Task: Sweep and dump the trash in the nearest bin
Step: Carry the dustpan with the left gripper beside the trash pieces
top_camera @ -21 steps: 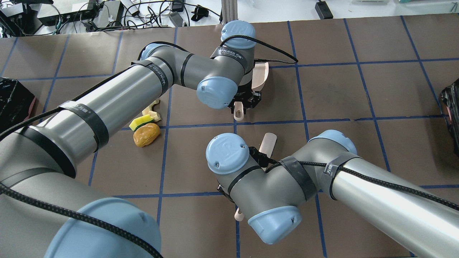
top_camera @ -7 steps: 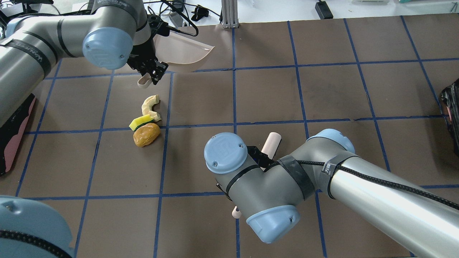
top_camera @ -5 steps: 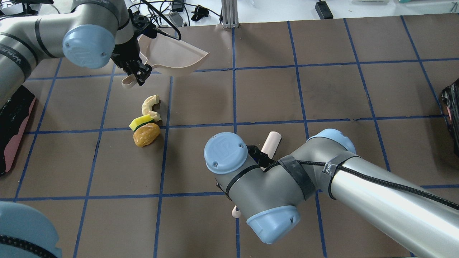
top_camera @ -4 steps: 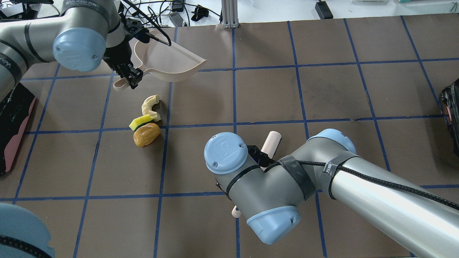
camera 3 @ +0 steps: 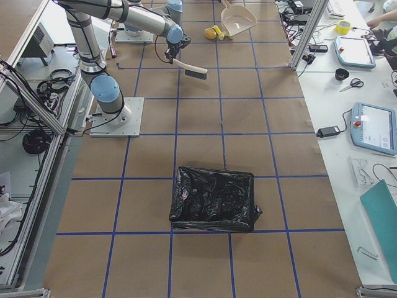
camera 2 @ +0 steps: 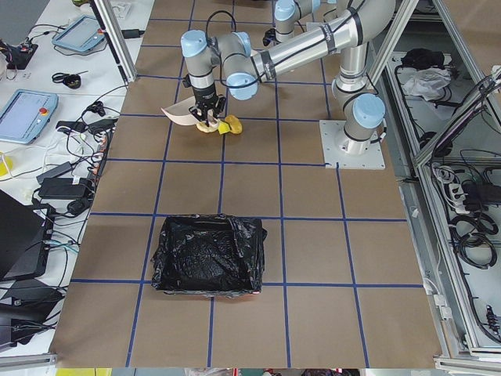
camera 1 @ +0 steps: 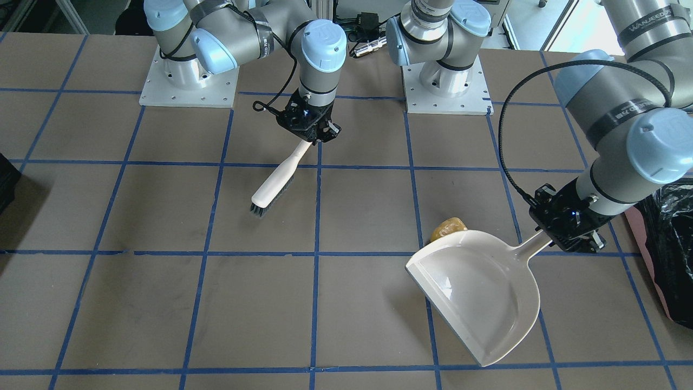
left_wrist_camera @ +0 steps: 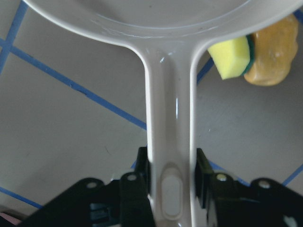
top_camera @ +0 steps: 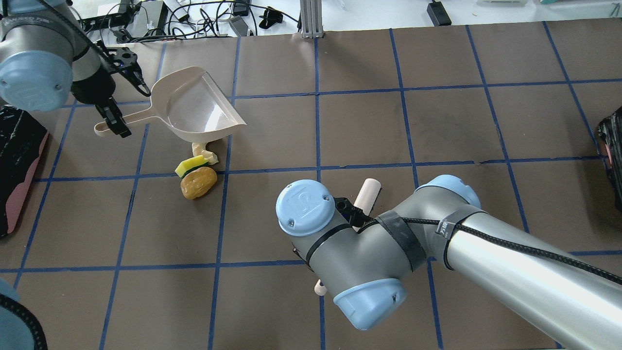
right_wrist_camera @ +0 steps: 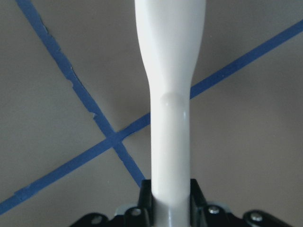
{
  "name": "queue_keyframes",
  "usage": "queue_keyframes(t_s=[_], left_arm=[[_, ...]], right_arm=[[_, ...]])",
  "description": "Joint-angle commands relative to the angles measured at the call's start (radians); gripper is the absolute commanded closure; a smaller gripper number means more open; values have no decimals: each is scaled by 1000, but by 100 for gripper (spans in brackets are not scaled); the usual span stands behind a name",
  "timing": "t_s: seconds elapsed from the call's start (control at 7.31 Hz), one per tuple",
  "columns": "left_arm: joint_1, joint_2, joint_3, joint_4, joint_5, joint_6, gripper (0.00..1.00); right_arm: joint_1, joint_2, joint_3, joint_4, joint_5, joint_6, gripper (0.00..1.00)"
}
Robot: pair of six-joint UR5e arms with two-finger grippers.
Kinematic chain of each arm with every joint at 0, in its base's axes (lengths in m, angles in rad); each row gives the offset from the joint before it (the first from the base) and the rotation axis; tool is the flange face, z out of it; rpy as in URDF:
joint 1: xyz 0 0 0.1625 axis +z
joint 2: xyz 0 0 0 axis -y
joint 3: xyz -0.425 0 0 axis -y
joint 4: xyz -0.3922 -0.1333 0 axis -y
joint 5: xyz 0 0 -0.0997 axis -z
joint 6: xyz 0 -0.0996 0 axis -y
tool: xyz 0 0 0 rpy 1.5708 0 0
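Note:
The trash lies together: an orange-brown lump [top_camera: 198,183], a yellow-green sponge block [top_camera: 190,166] and a squash slice [top_camera: 201,149] partly hidden under the dustpan's lip. My left gripper [top_camera: 112,121] is shut on the handle of the white dustpan [top_camera: 197,109], which is held just beyond the trash; the wrist view shows the handle [left_wrist_camera: 170,142] between the jaws. My right gripper [camera 1: 308,127] is shut on the white brush [camera 1: 273,184], bristles above the table, well to the right of the trash. The salmon-pink bin [top_camera: 19,160] with its black bag stands at the table's left edge.
A second black-lined container [top_camera: 611,155] stands at the table's far right edge. My right arm's wrist [top_camera: 350,253] hangs over the middle front of the table. Cables and boxes [top_camera: 121,19] lie beyond the far edge, behind the dustpan.
My left arm has carried the dustpan from the table's middle to the far left, turned it and raised it over the squash slice. The right arm and brush have stayed put.

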Motion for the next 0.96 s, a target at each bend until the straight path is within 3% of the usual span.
queue_keyframes(t_s=[0.0,0.27,0.55,0.82], left_arm=[[91,2,-8,29,0,284,100],[191,-1,-10,44,-34,548,100],[271,-35,-15,150,-61,818,100],[313,-50,-31,153,-80,889,100]], right_arm=[[0,2,-3,-2,0,-1,100],[2,23,-66,9,6,8,100],[37,97,-162,12,37,48,100],[109,245,-335,19,39,146,100]])
